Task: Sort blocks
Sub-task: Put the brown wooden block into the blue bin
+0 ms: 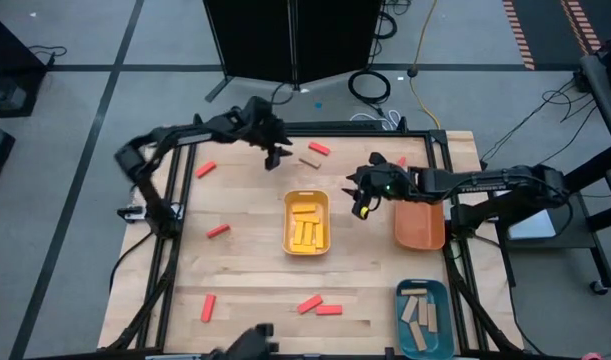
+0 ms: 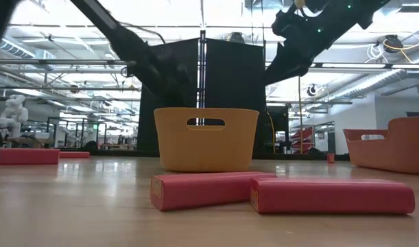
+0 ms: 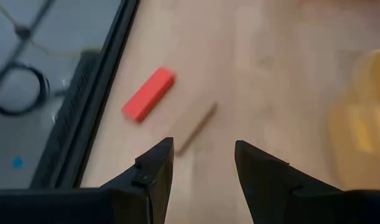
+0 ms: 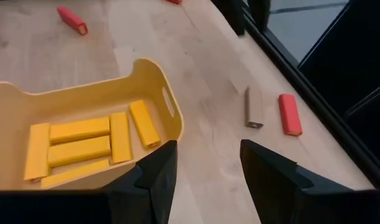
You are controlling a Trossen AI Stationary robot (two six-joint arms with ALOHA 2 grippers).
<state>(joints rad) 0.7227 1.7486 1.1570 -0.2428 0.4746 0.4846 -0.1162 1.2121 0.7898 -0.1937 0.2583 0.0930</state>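
Note:
My left gripper (image 1: 275,158) (image 3: 202,146) is open and hovers near the table's far edge, just left of a tan block (image 1: 309,161) (image 3: 196,127) and a red block (image 1: 318,149) (image 3: 148,94) that lie flat on the wood. My right gripper (image 1: 362,208) (image 4: 205,149) is open and empty, above the table just right of the yellow tray (image 1: 306,222) (image 4: 84,93). That tray holds several yellow blocks (image 4: 84,146). Other red blocks (image 1: 218,231) lie scattered on the table.
The orange tray (image 1: 420,225) stands at the right edge and the teal tray (image 1: 423,318), with tan blocks in it, at the near right corner. Two red blocks (image 2: 209,190) lie near the front edge before the yellow tray (image 2: 206,137). Bare wood lies left of the yellow tray.

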